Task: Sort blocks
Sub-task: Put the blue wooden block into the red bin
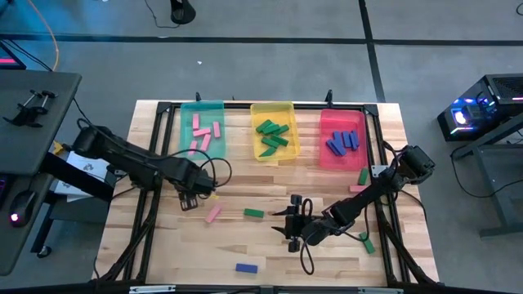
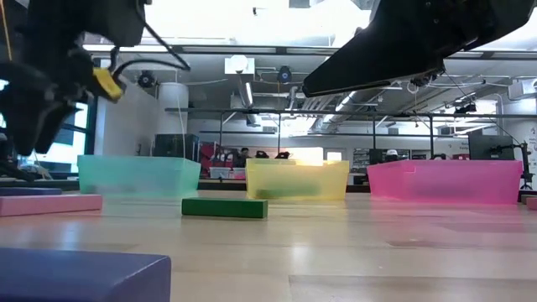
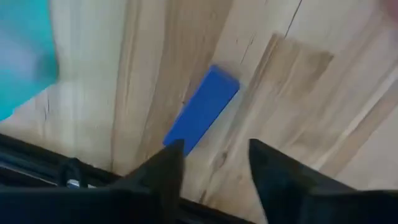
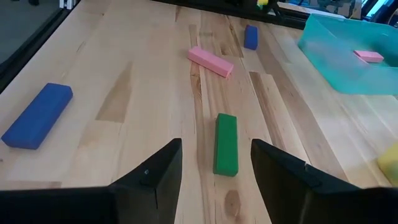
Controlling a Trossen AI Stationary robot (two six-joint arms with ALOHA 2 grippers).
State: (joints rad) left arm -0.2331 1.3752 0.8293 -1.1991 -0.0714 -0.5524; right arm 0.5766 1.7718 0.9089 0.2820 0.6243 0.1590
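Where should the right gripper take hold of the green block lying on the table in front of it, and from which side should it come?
Grip the green block across its narrow width, near the middle, coming from above. It lies flat on the table, its length pointing away from the right gripper, whose open fingers already straddle that line. Nothing touches it, so both long sides look free.
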